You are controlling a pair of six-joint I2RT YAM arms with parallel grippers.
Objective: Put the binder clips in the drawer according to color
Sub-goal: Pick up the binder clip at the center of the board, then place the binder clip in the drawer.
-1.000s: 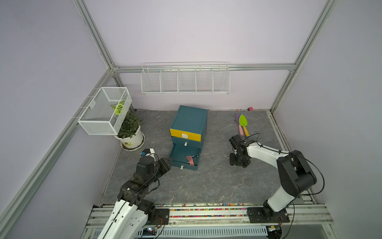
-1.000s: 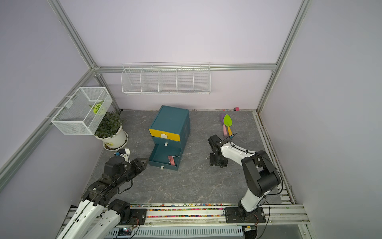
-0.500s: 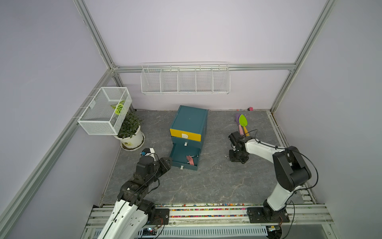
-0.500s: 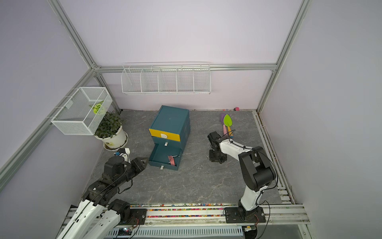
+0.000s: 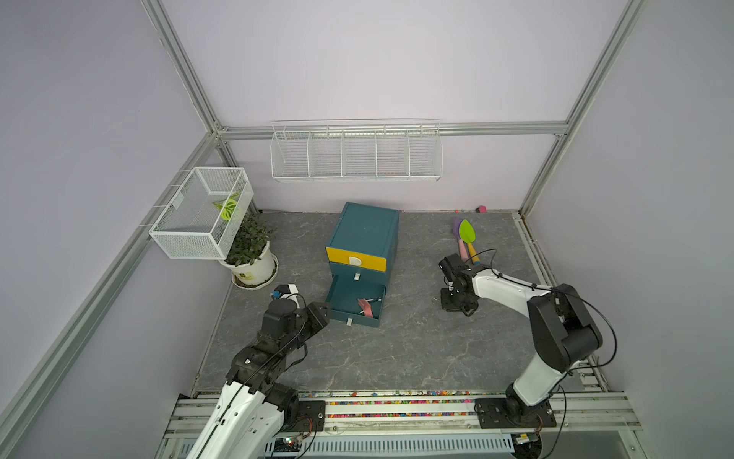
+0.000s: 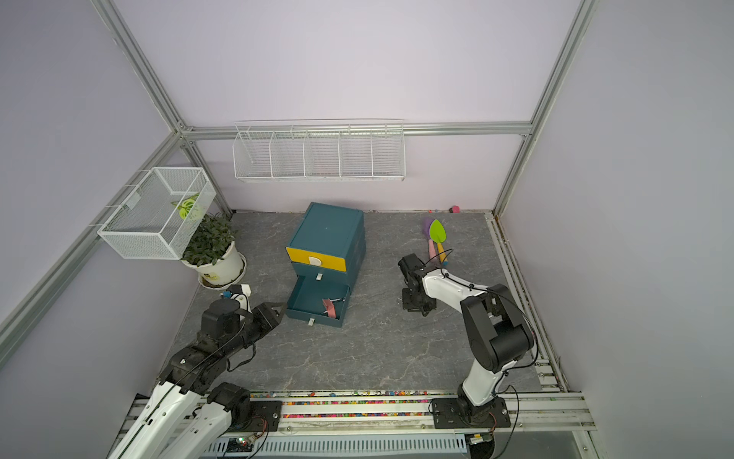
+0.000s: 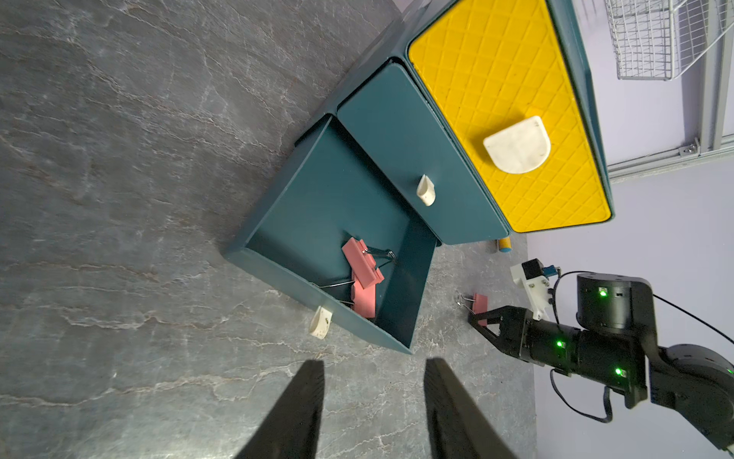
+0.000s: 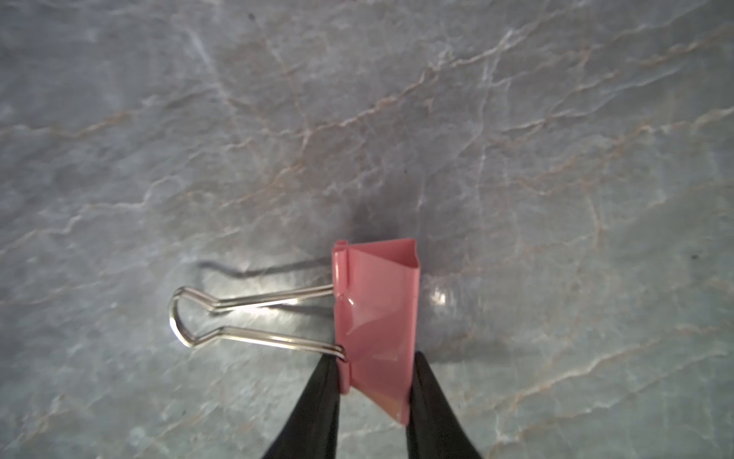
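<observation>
Clock is laid on the top views, 12 at the back wall.

Left arm (image 5: 278, 322) sits at 7 o'clock of the cabinet (image 5: 363, 234). Left jaws stand part open and empty, aimed at the near corner of the bottom drawer (image 5: 341, 292), just short of it. That drawer is pulled out toward 6, with two pink clips (image 5: 365, 308) lying in its 4 o'clock corner. Middle drawer (image 7: 401, 139) and yellow top drawer (image 7: 508, 99) are shut. No blue or yellow clips show in any view.

Right arm (image 5: 504, 290) reaches down to the bench (image 5: 397, 349) at 3 o'clock of the open drawer, well apart from it. Right jaws are closed on a third pink clip (image 8: 377, 314). Fingers (image 8: 321, 405) pinch only the near end of the body, one at the edge where the wire handles (image 8: 238, 314) join, one on the opposite edge. Body's long axis lies in line with the fingers, and the handles run out sideways past one finger, along the closing line. Can't tell if the clip is off the bench yet; its shadow sits tight under it.

Toy shovels (image 5: 465, 238) lie near, at 12 to 1 o'clock of the grip, off the path.

Read: pink goes with pink, so the target is the open drawer, at 9 o'clock from the right jaws. Right arm carries, with a lift and a traverse toward 9. The end-only pinch could let the clip pivot.
</observation>
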